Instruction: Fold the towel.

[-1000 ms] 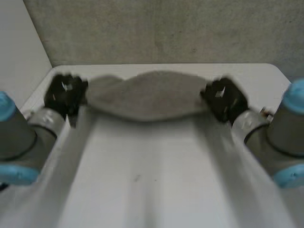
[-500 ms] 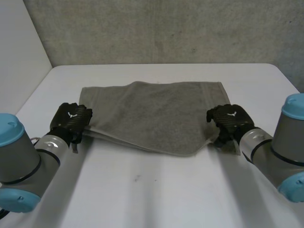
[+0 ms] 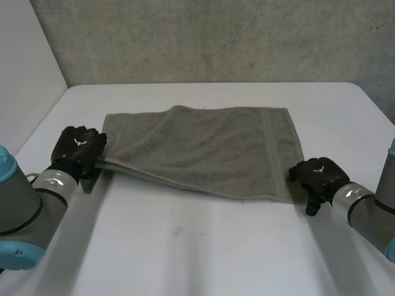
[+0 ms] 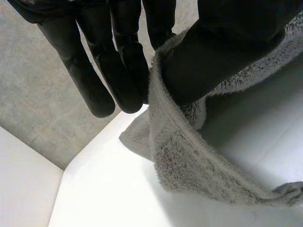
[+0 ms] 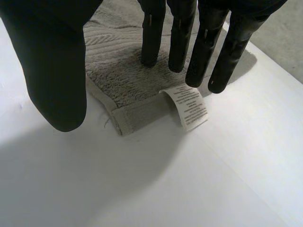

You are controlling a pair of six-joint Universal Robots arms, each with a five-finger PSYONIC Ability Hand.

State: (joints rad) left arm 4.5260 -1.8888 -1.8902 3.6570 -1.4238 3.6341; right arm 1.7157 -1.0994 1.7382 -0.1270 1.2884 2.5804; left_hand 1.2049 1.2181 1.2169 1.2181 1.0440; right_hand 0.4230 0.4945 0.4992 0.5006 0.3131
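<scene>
At centre frame the towel [image 3: 203, 148] lies soft and limp on the bench [image 3: 203, 246]; my left robot hand [image 3: 78, 148] pinches its corner, the right robot hand [image 3: 318, 174] hangs wide; I'd grip by the label [image 5: 189, 106].

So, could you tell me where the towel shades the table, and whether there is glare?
Head view: thin shade under the near edge of the towel, no glare. Left wrist view: the table is grey beneath the lifted fold, bright beyond. Right wrist view: faint shade beside the label.

Towel [image 3: 203, 151] on the counter [image 3: 203, 246], left robot hand [image 3: 79, 148] at its near left corner, right robot hand [image 3: 318, 174] at its near right corner.
</scene>
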